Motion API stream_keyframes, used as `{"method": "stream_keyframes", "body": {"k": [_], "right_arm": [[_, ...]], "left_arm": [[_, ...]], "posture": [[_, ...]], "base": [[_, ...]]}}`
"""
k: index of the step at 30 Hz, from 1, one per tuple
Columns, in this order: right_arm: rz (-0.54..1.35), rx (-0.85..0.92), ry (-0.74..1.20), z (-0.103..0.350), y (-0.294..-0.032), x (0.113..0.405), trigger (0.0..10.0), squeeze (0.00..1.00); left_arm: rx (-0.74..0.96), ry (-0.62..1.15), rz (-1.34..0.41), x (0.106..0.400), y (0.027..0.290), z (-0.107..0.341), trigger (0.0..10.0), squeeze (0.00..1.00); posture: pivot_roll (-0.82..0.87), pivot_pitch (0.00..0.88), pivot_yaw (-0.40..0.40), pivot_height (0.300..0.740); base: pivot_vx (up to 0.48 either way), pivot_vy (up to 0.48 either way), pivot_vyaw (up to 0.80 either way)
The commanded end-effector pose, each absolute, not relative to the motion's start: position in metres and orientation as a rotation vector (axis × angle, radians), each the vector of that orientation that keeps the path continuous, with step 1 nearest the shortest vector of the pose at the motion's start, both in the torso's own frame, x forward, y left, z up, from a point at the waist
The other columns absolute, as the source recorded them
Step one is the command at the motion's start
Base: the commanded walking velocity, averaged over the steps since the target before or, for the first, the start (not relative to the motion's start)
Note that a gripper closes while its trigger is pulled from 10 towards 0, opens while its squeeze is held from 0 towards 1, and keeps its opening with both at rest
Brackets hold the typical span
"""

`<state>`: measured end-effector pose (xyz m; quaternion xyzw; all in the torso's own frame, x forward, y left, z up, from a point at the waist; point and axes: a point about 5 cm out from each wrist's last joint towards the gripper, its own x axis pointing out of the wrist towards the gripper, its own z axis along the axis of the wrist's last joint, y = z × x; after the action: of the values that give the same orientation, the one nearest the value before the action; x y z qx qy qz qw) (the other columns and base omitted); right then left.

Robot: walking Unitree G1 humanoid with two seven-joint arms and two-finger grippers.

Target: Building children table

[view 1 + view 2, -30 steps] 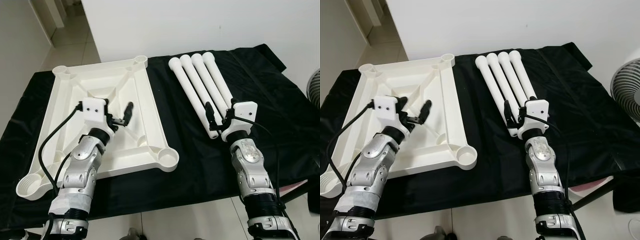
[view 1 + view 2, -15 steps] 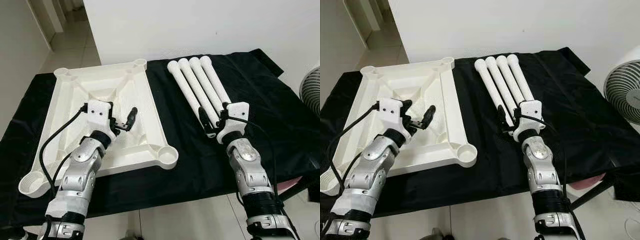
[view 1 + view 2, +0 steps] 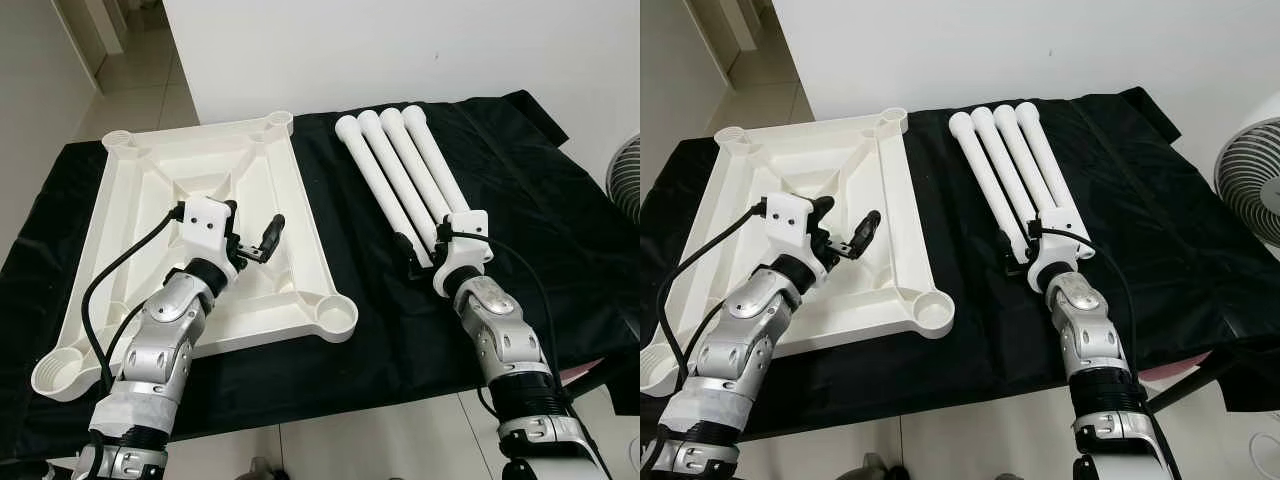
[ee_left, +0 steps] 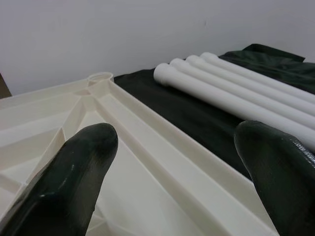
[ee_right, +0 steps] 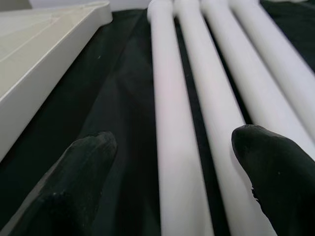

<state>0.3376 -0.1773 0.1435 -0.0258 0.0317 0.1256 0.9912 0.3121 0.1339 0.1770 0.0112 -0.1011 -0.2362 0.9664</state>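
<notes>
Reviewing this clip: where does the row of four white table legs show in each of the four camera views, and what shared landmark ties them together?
Left eye view: four white table legs, right of centre on the black cloth.
Right eye view: centre, same fan-shaped row.
Left wrist view: upper right, beyond the open left gripper.
Right wrist view: running straight ahead between the open right gripper fingers.
Shared landmark: the upturned white tabletop, the legs lying to its right.

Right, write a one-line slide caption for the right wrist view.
Open right gripper straddling the leftmost of four white table legs on black cloth.
</notes>
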Motion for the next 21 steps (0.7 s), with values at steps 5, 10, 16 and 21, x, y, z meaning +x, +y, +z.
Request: {"method": "stream_keyframes", "body": {"k": [5,10,16,21], "right_arm": [[0.290,-0.023,0.147,0.136,-0.172,0.339,10.0,0.00],[0.289,0.018,0.194,0.129,-0.172,0.339,10.0,0.00],[0.263,0.008,0.237,0.122,-0.175,0.340,10.0,0.00],[0.248,0.024,0.288,0.114,-0.176,0.340,10.0,0.00]], "left_arm": [[0.035,-0.191,-0.547,0.309,0.131,0.177,10.0,0.00],[0.035,-0.190,-0.545,0.308,0.132,0.177,10.0,0.00],[0.037,-0.185,-0.545,0.307,0.133,0.178,10.0,0.00],[0.045,-0.171,-0.586,0.305,0.130,0.177,10.0,0.00]], "posture": [[-0.07,0.054,0.069,0.740],[-0.07,0.055,0.068,0.740],[-0.07,0.057,0.072,0.740],[-0.07,0.063,0.076,0.740]], "base": [[0.000,0.000,0.00],[0.000,0.000,0.00],[0.000,0.000,0.00],[0.000,0.000,0.00]]}}
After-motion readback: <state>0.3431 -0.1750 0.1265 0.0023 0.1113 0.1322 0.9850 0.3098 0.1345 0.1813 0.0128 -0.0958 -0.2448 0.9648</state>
